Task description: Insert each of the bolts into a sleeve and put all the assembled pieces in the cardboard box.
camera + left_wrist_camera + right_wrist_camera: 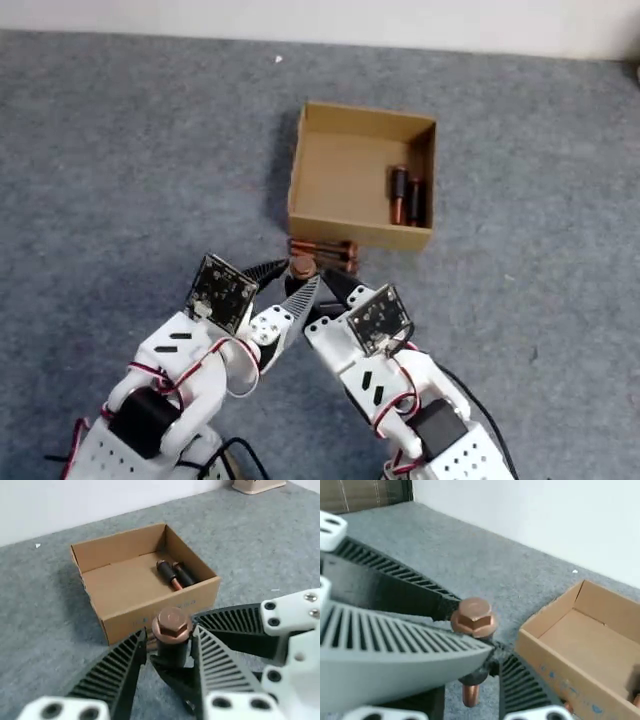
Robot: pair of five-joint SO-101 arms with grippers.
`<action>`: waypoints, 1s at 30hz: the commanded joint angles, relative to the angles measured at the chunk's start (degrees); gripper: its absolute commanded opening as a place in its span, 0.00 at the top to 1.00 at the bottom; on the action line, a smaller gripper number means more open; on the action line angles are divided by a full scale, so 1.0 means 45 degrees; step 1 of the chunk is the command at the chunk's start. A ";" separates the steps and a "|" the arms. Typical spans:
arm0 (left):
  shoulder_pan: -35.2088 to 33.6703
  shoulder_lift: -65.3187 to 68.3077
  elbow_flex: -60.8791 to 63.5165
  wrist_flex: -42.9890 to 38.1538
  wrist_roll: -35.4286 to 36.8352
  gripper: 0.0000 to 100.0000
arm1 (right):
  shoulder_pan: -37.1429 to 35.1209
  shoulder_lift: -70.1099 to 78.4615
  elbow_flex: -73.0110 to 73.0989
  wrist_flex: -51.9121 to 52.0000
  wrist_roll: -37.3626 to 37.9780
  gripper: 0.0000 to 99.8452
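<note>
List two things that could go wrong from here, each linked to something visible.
1. Two hands crowd one spot: the left hand is opening around the black cylindrical sleeve under the copper hex-headed bolt, the right hand close against it. They could jam or jolt the piece loose.
2. More copper and dark parts lie on the grey carpet against the brown cardboard box; a dropped piece or swinging hand might scatter them.

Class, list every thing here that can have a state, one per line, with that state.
cardboard box: open, two assembled pieces lying inside
bolt: upright, pushed into a sleeve
left gripper: opening around sleeve
right gripper: at the bolt, grip unclear
loose pieces: lying on the carpet before the box
</note>
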 commanded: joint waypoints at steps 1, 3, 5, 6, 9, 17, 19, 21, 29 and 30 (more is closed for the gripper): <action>0.0127 0.0068 -0.0342 0.0332 0.0098 0.83 | 0.0303 -0.0264 0.0400 -0.0440 0.0059 0.99; -0.0010 0.0068 -0.0713 0.0586 0.0098 0.83 | 0.0479 -0.0264 0.0674 -0.0479 0.0059 0.99; -0.0264 0.0068 -0.1436 0.1094 0.0098 0.83 | 0.0811 -0.0264 0.0850 -0.0479 0.0059 0.99; -0.0400 0.0068 -0.1748 0.1348 0.0098 0.83 | 0.1026 -0.0264 0.0869 -0.0479 0.0020 0.99; -0.0498 0.0068 -0.2491 0.2032 0.0098 0.83 | 0.1690 -0.0264 0.0889 -0.0459 -0.0020 0.99; -0.1182 0.0049 -0.2725 0.2755 0.0117 0.83 | 0.2725 -0.0264 0.0908 -0.0400 -0.0020 0.99; -0.1866 0.0049 -0.2706 0.2755 0.0117 0.83 | 0.2979 -0.0244 0.0908 -0.0361 -0.0020 0.99; -0.2589 0.0049 -0.2530 0.2755 0.0117 0.83 | 0.3155 -0.0244 0.0908 0.0068 -0.0020 0.99; -0.4542 0.0049 -0.0869 0.2676 0.0117 0.96 | 0.3233 -0.0244 0.0791 0.0928 -0.0020 0.99; -0.4679 0.0049 -0.0772 0.2676 0.0059 1.00 | 0.3272 -0.0244 0.0791 0.1045 -0.0020 0.99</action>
